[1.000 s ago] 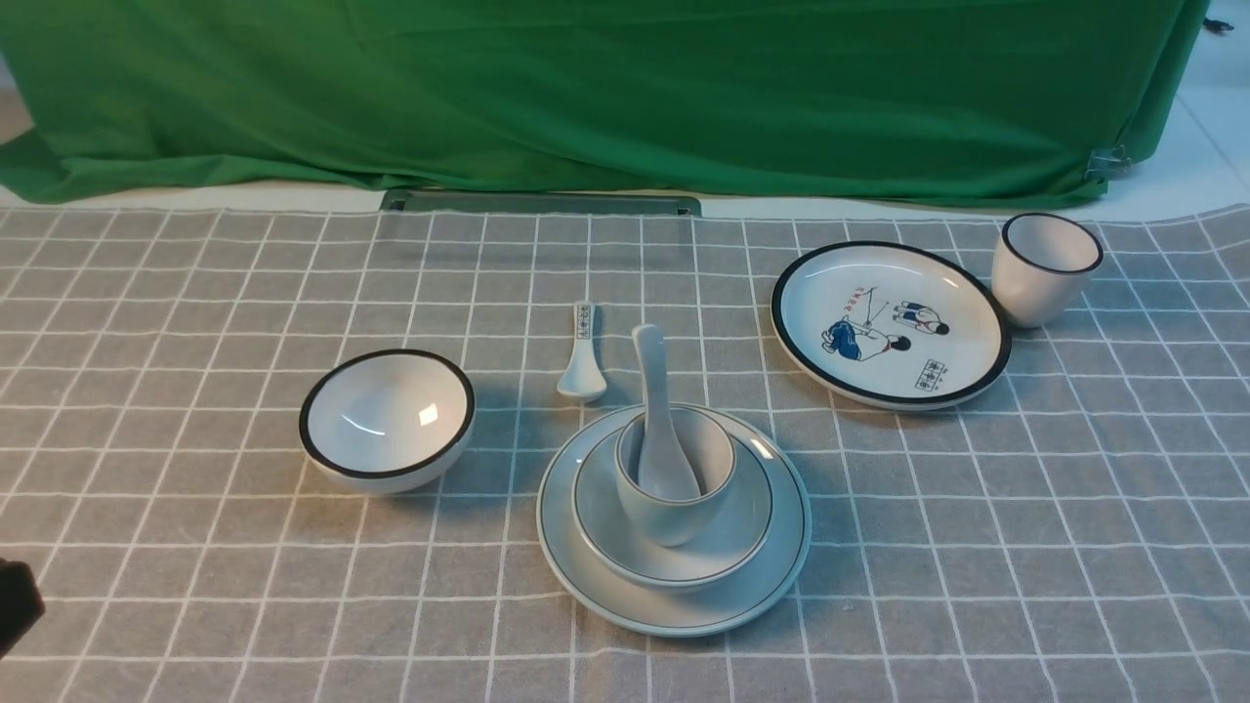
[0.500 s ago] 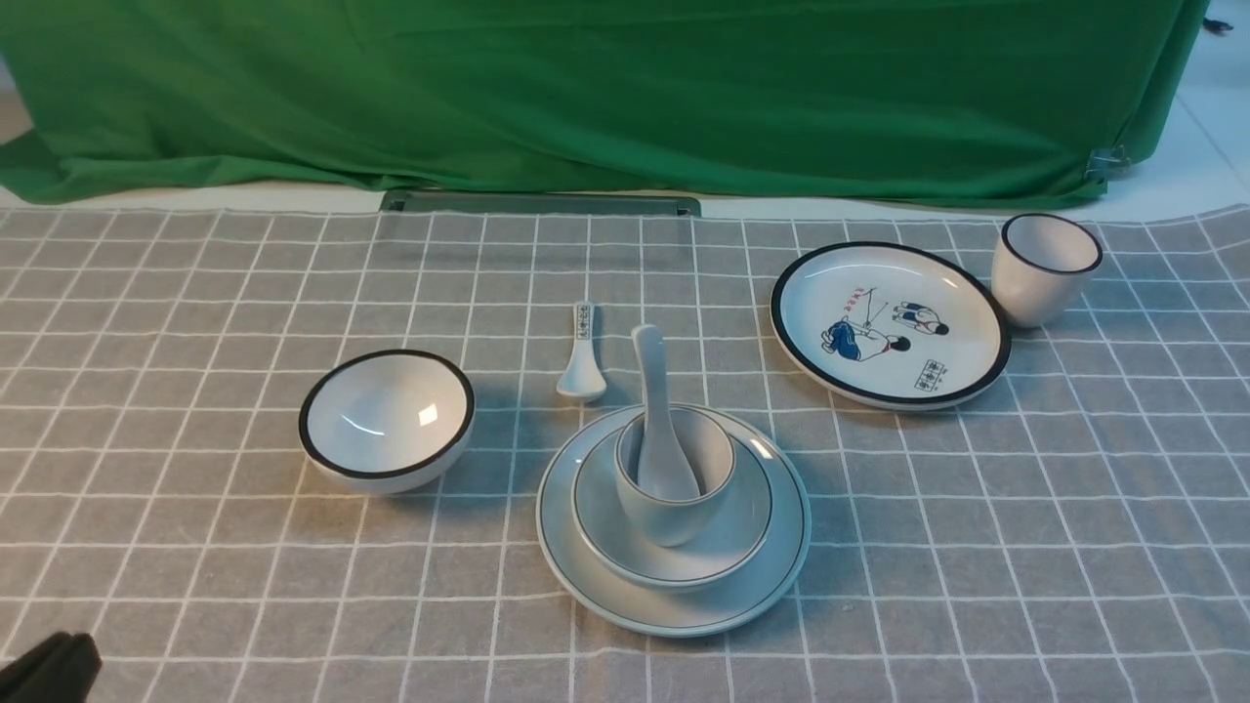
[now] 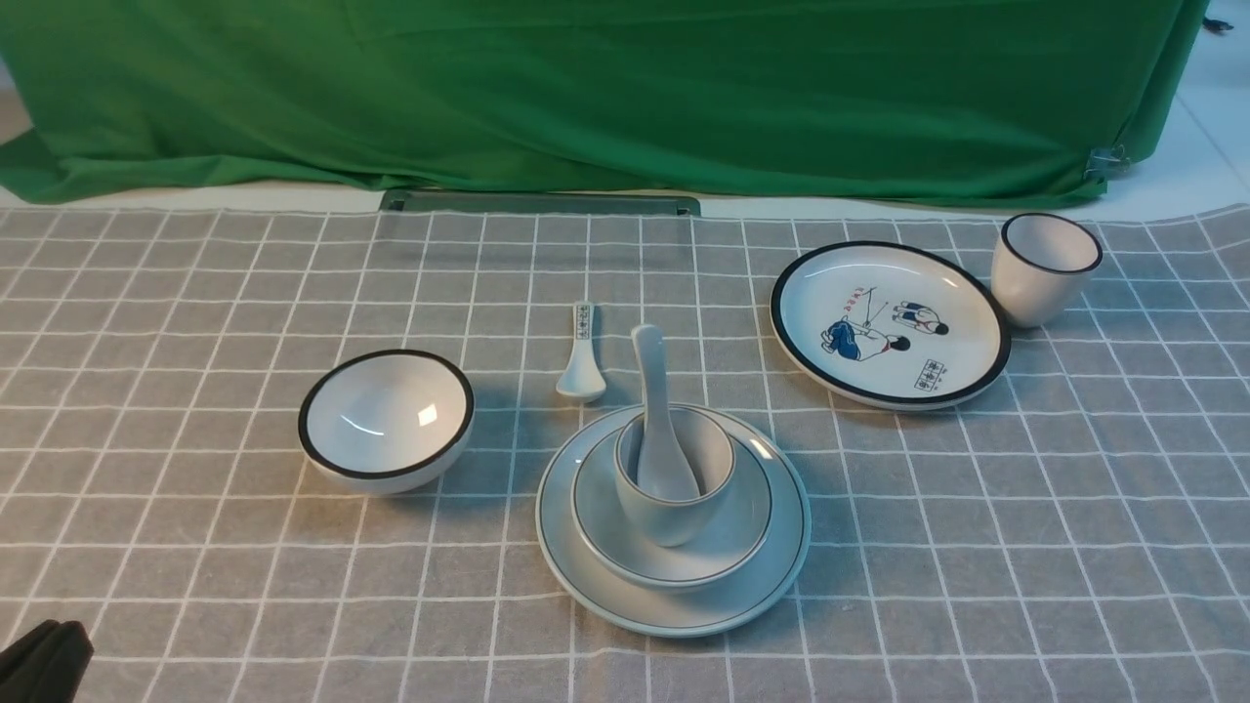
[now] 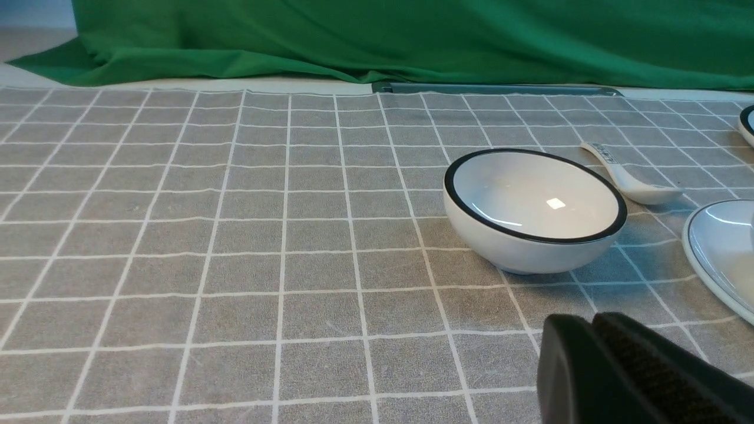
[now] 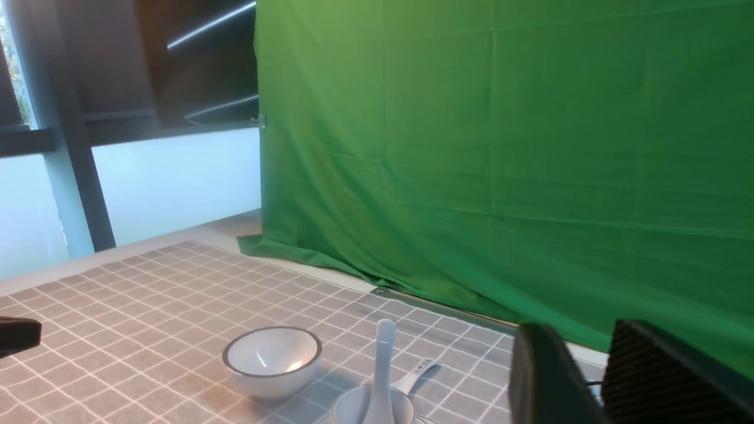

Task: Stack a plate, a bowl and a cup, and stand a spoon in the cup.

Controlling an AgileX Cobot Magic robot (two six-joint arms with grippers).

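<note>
The left end effector sits low at the near left corner of the surface, its two dark pads pressed flat together and empty; over the last second it has slid a little inward along that near edge, from a sliver at the frame's side to a fuller dark wedge. The right end effector shows only in its own wrist view, raised and well back from the crockery, with a plain gap between its two dark fingers and nothing between them. Ahead of both, and untouched by either, the stack has not shifted at all: the large pale grey-white plate with a thin dark rim line lies on the grey checked cloth surface, the wide shallow pale bowl sits centred in it, the tapered grey-green cup stands upright in the bowl, and the plain glossy white soup spoon leans in the cup with its handle pointing up and away. Just left of the stack rests the black-rimmed white bowl, beyond it the small patterned spoon. Judging by this, the task looks finished and the arms have come to rest.
</note>
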